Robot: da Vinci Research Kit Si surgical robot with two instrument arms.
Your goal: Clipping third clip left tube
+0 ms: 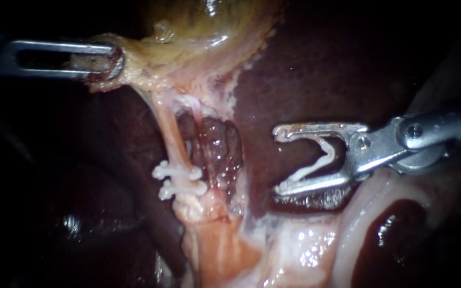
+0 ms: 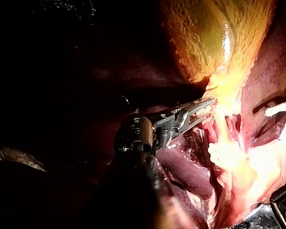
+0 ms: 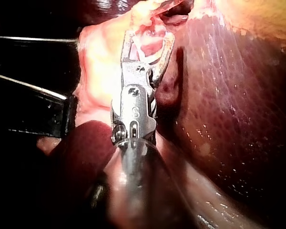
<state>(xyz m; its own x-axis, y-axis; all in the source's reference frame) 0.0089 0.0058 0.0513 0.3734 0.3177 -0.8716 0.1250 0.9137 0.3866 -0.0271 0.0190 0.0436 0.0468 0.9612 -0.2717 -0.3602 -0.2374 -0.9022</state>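
Left instrument (image 1: 105, 63): the shaft enters level from the left. Its slotted jaws are clamped on the pale fringe at the narrow end of the gallbladder, with tissue filling the gap between them.
Gallbladder (image 1: 204, 24): a yellow-green sac just beyond the left jaws, its fringe drawn out toward them.
Left tube (image 1: 171, 130): a taut, pale pink strand running from the tissue held in the left jaws. It lies ahead of the right jaw tips, clear of them and not between them.
Placed clips (image 1: 180, 178): two white clips across the left tube, one just beside the other, on the stretch far from the left jaws.
Right instrument (image 1: 278, 160): the shaft enters from the right, and the wrist joint turns the tip toward the left tube. The jaws are spread in a wide V.
Loaded clip (image 1: 321, 157): white and open, seated between the right jaws with one leg along each jaw.
Liver (image 1: 305, 69): dark red-brown, lying under and beside the right jaws. Whether the lower jaw touches it cannot be told.
Raw bed (image 1: 217, 146): glistening red tissue between the left tube and the right jaw tips.
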